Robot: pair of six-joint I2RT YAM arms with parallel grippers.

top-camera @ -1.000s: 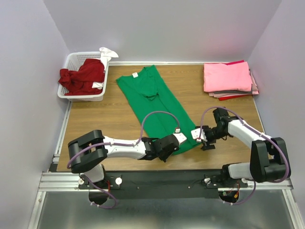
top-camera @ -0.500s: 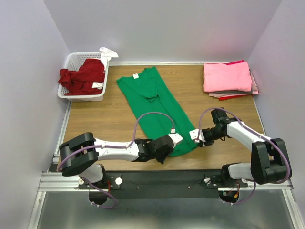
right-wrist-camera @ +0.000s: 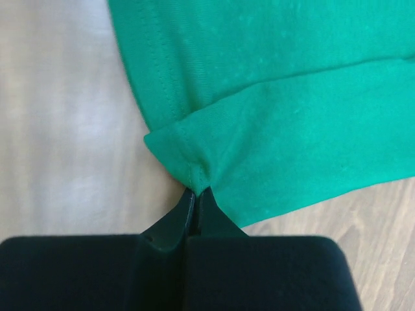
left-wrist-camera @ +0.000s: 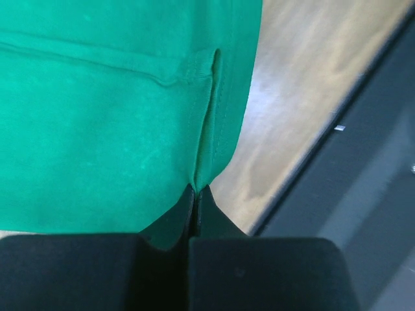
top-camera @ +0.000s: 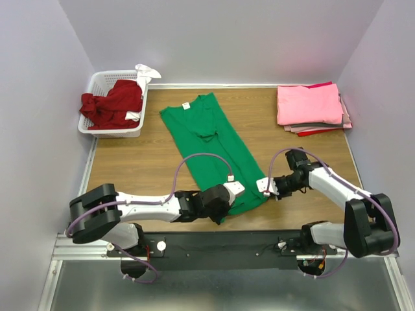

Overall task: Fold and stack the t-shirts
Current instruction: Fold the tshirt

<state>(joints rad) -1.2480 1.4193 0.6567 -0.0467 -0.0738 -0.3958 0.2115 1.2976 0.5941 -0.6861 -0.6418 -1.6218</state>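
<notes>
The green t-shirt (top-camera: 214, 149) lies flat on the desk (top-camera: 142, 168), already narrowed to a long strip. Seen from above, its long axis runs from the collar with the white neck tag (top-camera: 185, 104) at 11 o'clock down to the hem at 5 o'clock. Both arms are at that near hem. The left claw (left-wrist-camera: 196, 194) is pressed together on the hem corner on the 9 o'clock side, with green cloth nipped between its tips. The right claw (right-wrist-camera: 196, 193) is pressed together on the corner on the 3 o'clock side, where the fabric puckers into the pinch. From either claw the rest of the shirt stretches away toward 11 o'clock, and the collar is well apart from both. We judge that the coming fold must carry the hem along that slanted axis, not straight to 12. Neither arm is nearer, since each touches its own corner. Counting shirts, we find one green. One dark red shirt (top-camera: 113, 103) is heaped in the single white basket (top-camera: 97, 81) at the desk's 10 o'clock corner. One folded stack (top-camera: 310, 103) sits at 2 o'clock, pink on top with paler and red edges beneath; we cannot tell how many layers it has. That stack is on the right arm's side. A white cloth (top-camera: 146, 70) hangs over the basket's far corner.
</notes>
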